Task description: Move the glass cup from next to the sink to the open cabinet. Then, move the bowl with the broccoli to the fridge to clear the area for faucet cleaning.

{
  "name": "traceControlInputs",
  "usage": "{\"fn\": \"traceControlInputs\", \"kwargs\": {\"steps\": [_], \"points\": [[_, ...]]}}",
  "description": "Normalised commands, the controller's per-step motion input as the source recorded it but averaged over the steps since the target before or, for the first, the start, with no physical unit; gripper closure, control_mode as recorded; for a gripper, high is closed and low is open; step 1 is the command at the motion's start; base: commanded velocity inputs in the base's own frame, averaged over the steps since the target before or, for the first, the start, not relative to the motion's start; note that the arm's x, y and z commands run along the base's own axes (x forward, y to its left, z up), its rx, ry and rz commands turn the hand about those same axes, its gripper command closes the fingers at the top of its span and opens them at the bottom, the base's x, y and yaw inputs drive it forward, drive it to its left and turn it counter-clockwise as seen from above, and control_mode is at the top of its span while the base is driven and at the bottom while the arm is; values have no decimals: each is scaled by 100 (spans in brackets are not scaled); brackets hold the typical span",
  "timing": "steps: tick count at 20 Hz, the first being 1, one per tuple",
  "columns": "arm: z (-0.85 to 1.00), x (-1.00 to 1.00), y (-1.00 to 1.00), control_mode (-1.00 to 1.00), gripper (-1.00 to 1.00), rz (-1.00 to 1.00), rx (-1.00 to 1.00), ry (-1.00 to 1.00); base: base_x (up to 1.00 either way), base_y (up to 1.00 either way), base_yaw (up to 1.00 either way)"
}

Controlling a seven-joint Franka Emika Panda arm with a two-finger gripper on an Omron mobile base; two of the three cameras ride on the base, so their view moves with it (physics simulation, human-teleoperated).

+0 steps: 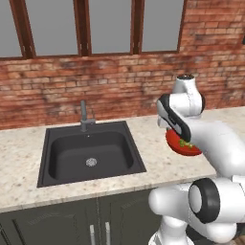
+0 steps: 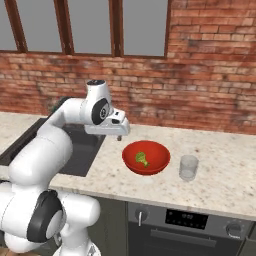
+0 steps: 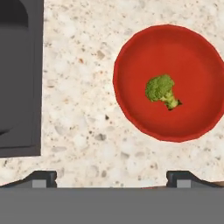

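From my seat the glass cup [image 2: 188, 167] stands upright on the speckled counter [image 2: 220, 180], just to the right of the red bowl [image 2: 146, 157] and apart from it by a thin strip of stone. I can see nothing inside the cup. The bowl sits flat on the counter between the cup and the sink [image 1: 90, 152], and a single green piece of broccoli [image 3: 162, 90] lies near its middle.

The gripper [image 2: 119, 137] hangs above the counter just left of the bowl, on the sink side, pointing down. In the hand view its two finger tips [image 3: 43, 178] show far apart at the bottom corners with bare stone between them, so I read it as spread wide and carrying nothing. That puts the bowl between my gripper and the cup; nothing else stands near the cup on the counter.

The sink is a dark basin with a round metal drain [image 1: 91, 162], and I see nothing in it. The faucet [image 1: 84, 117] rises at its back edge against the brick wall [image 2: 210, 75], under the windows [image 1: 86, 26]. Below the counter I can see dark cabinet doors with silver handles [image 1: 92, 233] under the sink, and an oven front with knobs [image 2: 187, 221] beneath the cup and bowl.
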Motion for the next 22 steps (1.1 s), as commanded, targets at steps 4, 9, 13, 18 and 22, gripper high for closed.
{"fn": "traceControlInputs", "kwargs": {"steps": [4, 9, 13, 18, 22], "points": [[-89, 80, 0, -100, -100, 0, -8, 15, 0, 0, 0], [-91, 54, -2, -100, -100, 0, -6, 10, 0, 0, 0], [-63, 49, -13, -100, -100, 0, -3, 0, 0, 0, 0], [-39, 56, -21, -100, -100, 0, 0, 0, 0, 0, 0], [-41, 44, -10, -100, -100, 0, -1, 0, 0, 0, 0]]}}
